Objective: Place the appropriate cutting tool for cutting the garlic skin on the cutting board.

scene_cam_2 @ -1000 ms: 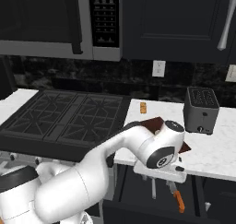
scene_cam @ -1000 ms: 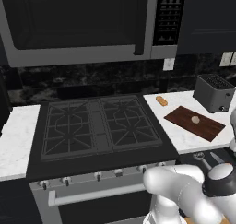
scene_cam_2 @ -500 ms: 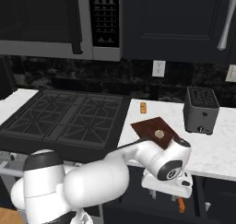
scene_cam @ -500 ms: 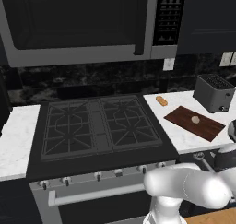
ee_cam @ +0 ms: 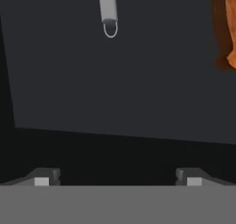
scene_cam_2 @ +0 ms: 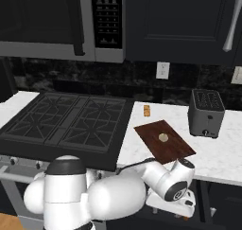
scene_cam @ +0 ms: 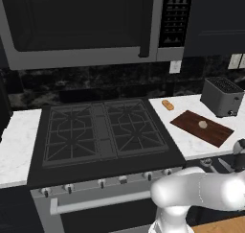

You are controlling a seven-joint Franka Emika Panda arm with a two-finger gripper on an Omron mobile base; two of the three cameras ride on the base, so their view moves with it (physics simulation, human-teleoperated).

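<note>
The dark reddish-brown cutting board (scene_cam_2: 176, 147) lies on the white counter right of the stove, with the small pale garlic (scene_cam_2: 163, 137) on its middle; both also show in the left base view, board (scene_cam: 216, 131) and garlic (scene_cam: 203, 124). My arm bends down in front of the counter, and the gripper (scene_cam_2: 183, 212) hangs below the counter edge, under the board. In the hand view the gripper (ee_cam: 117, 178) is open with nothing between its fingertips (ee_cam: 44, 177), facing a dark flat surface. A grey metal handle with a wire loop (ee_cam: 109, 10) and an orange-brown piece (ee_cam: 227, 25) lie beyond. Which one cuts, I cannot tell.
A grey toaster (scene_cam_2: 206, 113) stands at the back right of the counter. A small oblong orange-brown bread piece (scene_cam_2: 147, 110) lies behind the board. The black gas stove (scene_cam_2: 71, 122) is to the left, with a microwave (scene_cam: 81, 23) above it.
The arm has swung lower and to the right, dropping the hand below the counter front and uncovering the board in the right base view. The gripper has stayed open.
</note>
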